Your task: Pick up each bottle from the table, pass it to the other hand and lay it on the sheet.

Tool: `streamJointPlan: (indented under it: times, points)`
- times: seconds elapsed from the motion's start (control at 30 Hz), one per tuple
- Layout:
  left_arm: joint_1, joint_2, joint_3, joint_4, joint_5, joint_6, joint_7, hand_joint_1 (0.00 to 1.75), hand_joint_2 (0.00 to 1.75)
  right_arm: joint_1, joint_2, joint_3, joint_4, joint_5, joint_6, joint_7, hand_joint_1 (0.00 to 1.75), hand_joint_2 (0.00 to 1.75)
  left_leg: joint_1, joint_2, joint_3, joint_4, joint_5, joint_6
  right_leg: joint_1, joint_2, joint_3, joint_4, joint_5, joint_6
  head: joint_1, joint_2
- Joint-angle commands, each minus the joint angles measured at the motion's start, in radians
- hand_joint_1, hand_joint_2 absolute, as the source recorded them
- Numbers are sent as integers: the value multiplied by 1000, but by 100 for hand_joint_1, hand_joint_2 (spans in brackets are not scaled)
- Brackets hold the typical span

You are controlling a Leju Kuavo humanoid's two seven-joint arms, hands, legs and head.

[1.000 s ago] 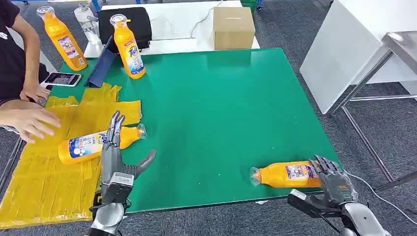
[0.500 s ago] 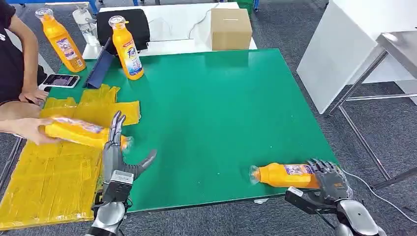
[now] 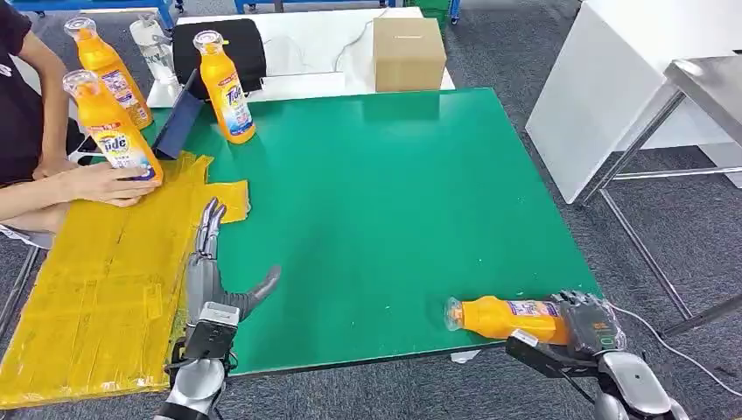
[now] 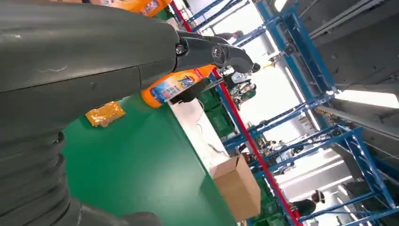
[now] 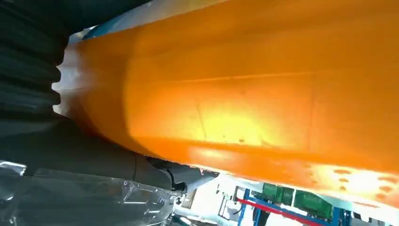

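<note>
An orange bottle (image 3: pixel 512 317) lies on its side at the near right corner of the green surface (image 3: pixel 385 201), its clear cap pointing toward the middle of the near edge. The robot's right hand (image 3: pixel 588 322) wraps around the bottle's base end; in the right wrist view the orange bottle (image 5: pixel 244 94) sits directly against the hand.

The yellow sheet (image 3: pixel 96 280) covers the left side of the green surface. The robot's left hand (image 3: pixel 210 267) hovers at the sheet's right border, fingers stretched out straight and thumb spread to the side, holding nothing.

At the far end of the sheet a person's hand (image 3: pixel 109 184) grips a second bottle (image 3: pixel 109 131) standing upright. A third bottle (image 3: pixel 226 87) stands upright on the green surface near its far left corner, just beside a leaning dark blue panel (image 3: pixel 178 118). A fourth bottle (image 3: pixel 105 66) stands on the green surface's far left corner, near the person's arm.

Beyond the far edge of the green surface sit a black bag (image 3: pixel 249 44) and a cardboard box (image 3: pixel 407 52) on a white top.
</note>
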Motion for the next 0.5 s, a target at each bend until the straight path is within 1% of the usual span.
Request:
streamJointPlan:
  times: [0.03,0.1,0.13,0.23,0.27,0.3,0.37,0.4,0.43,0.47,0.5]
  points:
    - [-28,7,-7,57,7,1,1,0,175,-11,31,45,87,-9,19,5,152,175,1,-2,3,-1,-1,-2,2,-3,4,-2,-1,-2,0,0]
    - [-28,7,-7,58,7,0,1,0,175,-14,33,48,91,-7,21,7,155,175,2,-2,2,-1,-2,0,2,-3,3,-2,-2,-2,0,0]
    - [-29,7,-7,59,7,0,1,0,175,-19,35,54,95,1,23,12,154,175,1,-1,2,-1,-3,1,2,-2,2,-2,-1,-1,0,0]
    - [-29,6,-4,59,8,0,2,0,175,-31,47,66,102,17,5,20,159,175,2,-1,2,-1,-2,1,2,-2,2,-2,-1,-2,0,0]
    - [-29,5,-2,58,7,0,3,0,175,-35,57,65,103,24,-14,20,171,175,2,-1,2,-2,-2,0,3,-3,2,-3,-1,-2,0,0]
    - [-28,5,1,54,5,0,3,0,175,-38,72,60,98,36,-51,15,175,175,2,0,2,-1,-2,1,3,-1,2,-2,-1,-2,0,0]
    - [-22,4,3,46,2,1,4,0,175,-40,110,44,73,21,-127,-19,175,175,2,1,2,-1,-3,1,3,0,3,-2,-1,-2,0,0]
    - [-17,5,3,39,2,0,4,0,175,-41,148,24,39,-41,-186,-86,175,175,2,1,2,-2,-3,0,3,0,2,-2,-1,-3,0,0]
    - [-11,6,3,34,1,1,4,0,175,-43,195,-3,5,-124,-217,-139,175,175,2,3,2,-1,-3,1,3,2,2,-2,0,-2,0,0]
    - [-4,8,0,29,2,-2,6,0,175,-49,254,-30,-30,-233,-229,-193,175,175,2,4,2,-2,-3,0,3,2,1,-2,0,-3,0,0]
    - [8,11,-5,23,1,-4,5,0,175,-58,305,-35,-65,-359,-192,-256,175,175,2,8,1,-1,-3,0,3,6,0,-1,1,-3,0,0]
